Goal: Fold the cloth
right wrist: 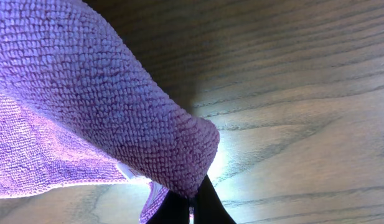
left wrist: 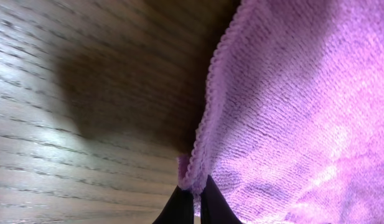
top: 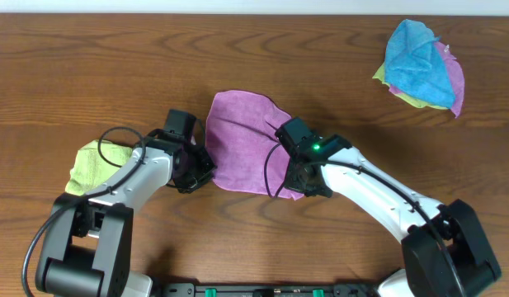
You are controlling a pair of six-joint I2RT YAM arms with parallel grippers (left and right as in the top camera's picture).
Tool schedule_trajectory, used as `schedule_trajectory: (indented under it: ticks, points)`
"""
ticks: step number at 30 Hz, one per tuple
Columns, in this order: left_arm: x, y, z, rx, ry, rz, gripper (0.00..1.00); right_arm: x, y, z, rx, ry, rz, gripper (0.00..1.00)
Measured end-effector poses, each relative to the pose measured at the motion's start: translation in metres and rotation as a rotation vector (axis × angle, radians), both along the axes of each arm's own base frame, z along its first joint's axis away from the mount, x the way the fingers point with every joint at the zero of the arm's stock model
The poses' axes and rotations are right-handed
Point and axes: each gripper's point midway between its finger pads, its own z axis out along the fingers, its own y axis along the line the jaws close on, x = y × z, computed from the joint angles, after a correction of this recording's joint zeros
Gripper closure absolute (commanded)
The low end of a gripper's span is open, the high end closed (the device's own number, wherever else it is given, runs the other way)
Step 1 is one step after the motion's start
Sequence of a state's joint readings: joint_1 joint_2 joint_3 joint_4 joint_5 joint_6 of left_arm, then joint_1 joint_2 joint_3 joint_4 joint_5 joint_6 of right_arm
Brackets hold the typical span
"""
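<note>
Far left: a green cloth lies crumpled on the table. It's partly under the left arm and well apart from the work.

The left gripper is down at the lower-left edge of the cloth. In the left wrist view the jaws are pinched right together on the stitched hem. The hem runs up from the dark fingertips, with purple pile filling everything to the right of it. Bare wood is on the other side, with a dark shadow beside the hem (so that edge looks to be off the table here).

Middle: the cloth is magenta and mostly flat on the table between the two grippers. It's wrinkled, and its far edge is rounded rather than square.

The right gripper is at the cloth's lower-right corner, green LED lit on the wrist. In the right wrist view the jaws are clamped on a rolled-over fold of the cloth. The fold bulges just above the fingertips and runs up and to the left. A small pale strip shows under the fold, and I can't tell what it is. Wood is clear on the right.

Far right: a blue cloth sits bunched on top of a yellow-green one and a pink one. The pile is near the table's far corner, well apart from both arms.
</note>
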State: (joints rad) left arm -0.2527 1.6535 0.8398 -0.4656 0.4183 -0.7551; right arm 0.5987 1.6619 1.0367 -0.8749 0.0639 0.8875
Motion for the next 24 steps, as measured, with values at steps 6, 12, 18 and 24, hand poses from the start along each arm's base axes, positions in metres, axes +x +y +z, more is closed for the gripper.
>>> schedule_trajectory:
  ticks: [6, 12, 18, 24]
  points:
    - [-0.011, -0.003, 0.000, -0.012, 0.023, -0.059, 0.94, -0.002, -0.001, 0.003, 0.000, 0.001, 0.001, 0.99]
    - [-0.037, -0.003, 0.001, -0.034, 0.117, -0.111, 0.94, -0.007, -0.004, 0.029, 0.032, -0.039, 0.005, 0.99]
    - [-0.055, -0.008, 0.012, -0.087, 0.167, -0.155, 0.94, -0.020, -0.012, 0.044, 0.029, -0.030, 0.006, 0.97]
    - [-0.064, -0.013, 0.019, -0.127, 0.187, -0.181, 0.94, -0.030, -0.018, 0.043, 0.007, 0.010, 0.008, 0.97]
